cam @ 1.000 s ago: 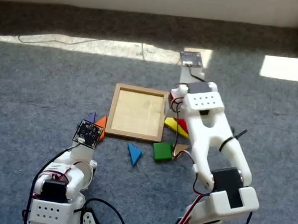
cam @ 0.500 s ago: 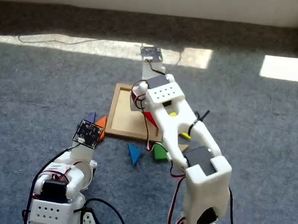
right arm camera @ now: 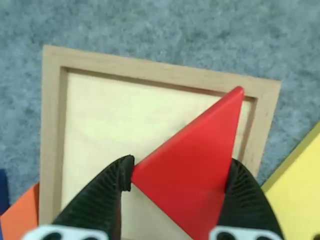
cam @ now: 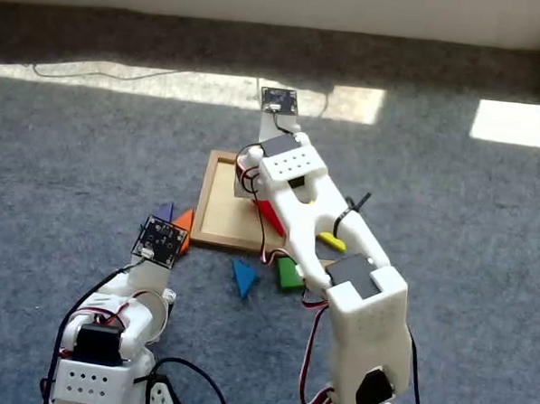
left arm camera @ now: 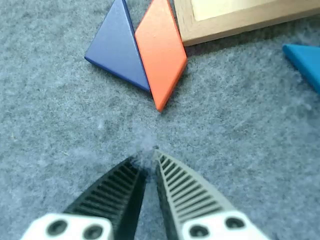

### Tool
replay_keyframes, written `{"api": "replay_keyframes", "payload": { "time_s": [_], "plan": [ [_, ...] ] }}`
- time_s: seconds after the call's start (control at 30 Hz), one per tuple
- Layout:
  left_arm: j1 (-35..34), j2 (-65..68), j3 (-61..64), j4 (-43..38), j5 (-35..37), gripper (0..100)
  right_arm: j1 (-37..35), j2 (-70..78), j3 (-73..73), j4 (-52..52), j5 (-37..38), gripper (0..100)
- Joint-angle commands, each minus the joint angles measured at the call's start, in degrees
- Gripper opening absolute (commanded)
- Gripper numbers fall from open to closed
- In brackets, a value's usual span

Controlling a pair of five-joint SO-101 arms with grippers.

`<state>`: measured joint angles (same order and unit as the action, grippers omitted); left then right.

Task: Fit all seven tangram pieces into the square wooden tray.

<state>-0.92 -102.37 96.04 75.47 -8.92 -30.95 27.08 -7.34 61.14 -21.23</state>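
Gripping the red triangle (right arm camera: 195, 165) by two of its edges, the right end effector (right arm camera: 180, 165) hangs over the square wooden tray (right arm camera: 150, 70). The triangle's sharp tip crosses the tray's inner rim near one corner, and the rest of it covers part of the pale floor; whether the piece touches the wood cannot be told. In the high view the tray lies on the grey carpeted floor (cam: 91, 156), and the right arm stretches in from 5 o'clock across the tray's 3 o'clock side. The other pieces sit outside the frame. An orange parallelogram (left arm camera: 161, 50) and a dark blue triangle (left arm camera: 117, 47) lie edge to edge at the tray's 8 o'clock, the orange one just beside the rim. A light blue triangle (left arm camera: 306, 60) rests at about 6 o'clock, a green square (cam: 289, 274) at 5 o'clock, and a yellow piece (right arm camera: 300, 175) at 4 o'clock, partly under the arm. The left end effector (left arm camera: 146, 157) is low over the carpet near the orange and dark blue pair, at 7 o'clock from the tray, its fingers drawn to a narrow slit with nothing between them.
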Motion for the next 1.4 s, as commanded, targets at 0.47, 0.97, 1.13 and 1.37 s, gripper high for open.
{"api": "replay_keyframes", "payload": {
  "time_s": [0.47,0.97,1.13,1.37],
  "plan": [
    [-0.66,-1.89,1.19,0.09,0.44,1,0.92,-1.54,-4.18,6.37,-0.26,23.6],
    [-0.66,-1.89,1.19,0.09,0.44,1,0.84,-1.63,-5.85,9.19,-0.18,32.5],
    [-0.66,-1.89,1.19,0.09,0.44,1,1.01,-1.71,-14.37,16.31,2.73,28.6],
    [-0.66,-1.89,1.19,0.09,0.44,1,1.89,-1.19,-18.77,14.90,15.30,10.6]
  ]
}}
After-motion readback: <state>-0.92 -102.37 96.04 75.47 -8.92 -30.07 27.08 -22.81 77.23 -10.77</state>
